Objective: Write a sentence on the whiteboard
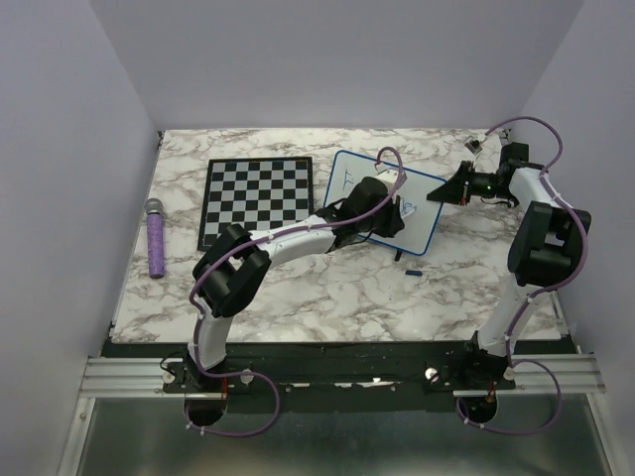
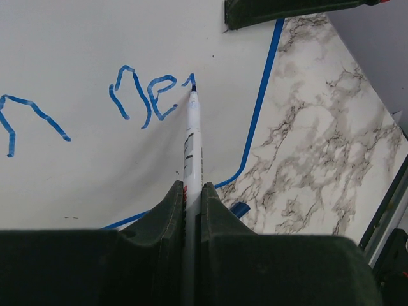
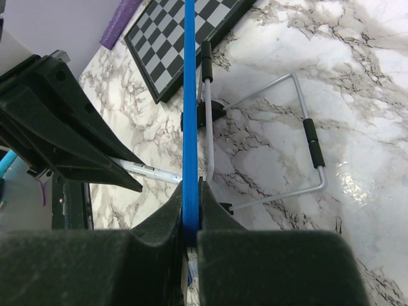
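Clamping slim white marker pen (image 2: 192, 137): your left gripper (image 2: 193, 191) | tip touching blue-framed white whiteboard (image 2: 76, 172) | your right gripper (image 3: 190, 194) pinching its frame edge.

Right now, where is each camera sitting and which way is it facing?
Top external: above and behind the bases, looking down on the marble table; left arm and right arm show whole.
Left wrist: on the left arm, facing the whiteboard where blue letters stand; its left pincer grips the marker.
Right wrist: on the right arm, looking along the board's blue edge toward the chessboard; its right pincer clamps that edge.
Shared: whiteboard in all three; chessboard in top and right wrist.
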